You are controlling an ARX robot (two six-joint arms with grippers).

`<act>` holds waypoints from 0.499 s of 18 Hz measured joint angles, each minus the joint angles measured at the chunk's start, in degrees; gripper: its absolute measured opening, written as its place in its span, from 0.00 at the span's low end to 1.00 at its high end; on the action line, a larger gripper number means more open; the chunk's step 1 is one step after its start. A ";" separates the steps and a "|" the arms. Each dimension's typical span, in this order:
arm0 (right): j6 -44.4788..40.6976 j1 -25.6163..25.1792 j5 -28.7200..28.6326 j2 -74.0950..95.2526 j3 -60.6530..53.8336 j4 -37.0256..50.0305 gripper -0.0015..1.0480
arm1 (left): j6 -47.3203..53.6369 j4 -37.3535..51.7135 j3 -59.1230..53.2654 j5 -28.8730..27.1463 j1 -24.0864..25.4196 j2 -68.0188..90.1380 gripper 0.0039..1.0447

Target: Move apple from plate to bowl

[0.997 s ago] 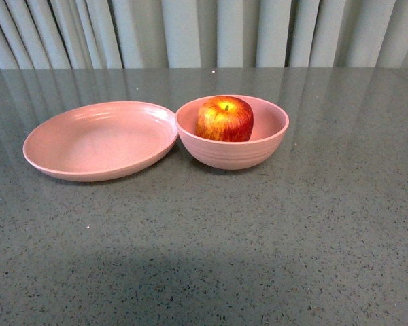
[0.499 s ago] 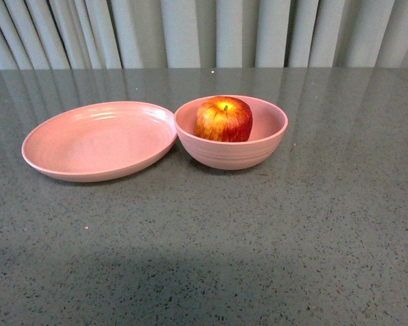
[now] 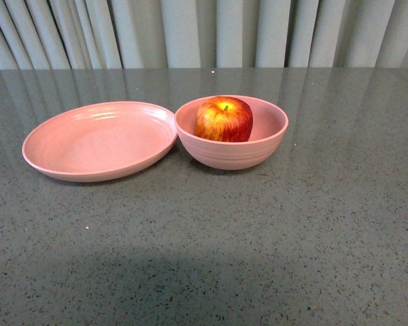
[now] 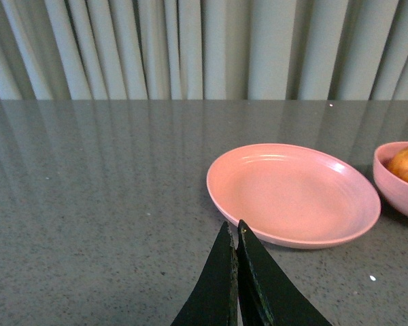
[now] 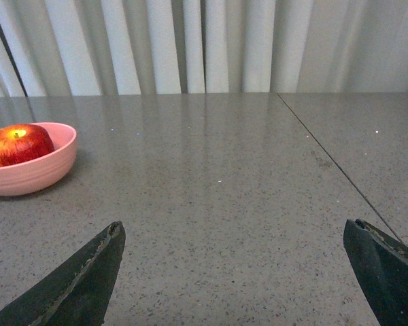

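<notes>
Front view facing curtains; both wrist views low, sharing the bowl (image 3: 231,132).

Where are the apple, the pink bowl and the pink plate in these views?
apple (image 3: 224,119), front view, on its red front face.
bowl (image 3: 234,155), front view, on its ridged outer wall.
plate (image 4: 292,193), left wrist view, on its bare inner floor.

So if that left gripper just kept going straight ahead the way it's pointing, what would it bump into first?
Probably the plate: it lies just ahead of the closed left gripper, slightly off to one side, so it might only clip the near rim. Depth is hard to judge.
</notes>
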 joint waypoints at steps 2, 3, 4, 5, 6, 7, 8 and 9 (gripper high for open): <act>0.00 0.00 0.02 0.00 0.00 0.02 0.94 | 0.00 -0.42 -0.59 -0.04 0.02 -0.92 0.01; 0.00 0.00 0.00 0.00 0.00 0.00 0.94 | 0.00 -0.52 -0.72 -0.04 0.04 -1.11 0.01; 0.00 0.00 0.00 0.00 0.02 0.00 0.94 | 0.00 -0.63 -0.85 -0.04 0.07 -1.33 0.01; 0.00 0.00 0.00 0.00 0.00 0.00 0.94 | 0.00 -0.96 -1.25 -0.04 0.07 -2.03 0.01; 0.00 0.00 0.00 0.00 0.00 0.00 0.94 | 0.00 -1.27 -1.46 -0.07 0.07 -2.54 0.01; 0.00 0.00 0.00 0.00 0.00 0.00 0.94 | 0.00 -1.70 -1.90 -0.09 0.15 -3.48 0.01; 0.00 0.00 0.00 0.00 0.00 0.00 0.94 | 0.00 -2.67 -2.40 -0.04 0.17 -4.92 0.01; 0.00 0.00 0.00 0.00 0.00 0.02 0.94 | 0.00 -3.34 -2.93 -0.07 0.17 -6.36 0.01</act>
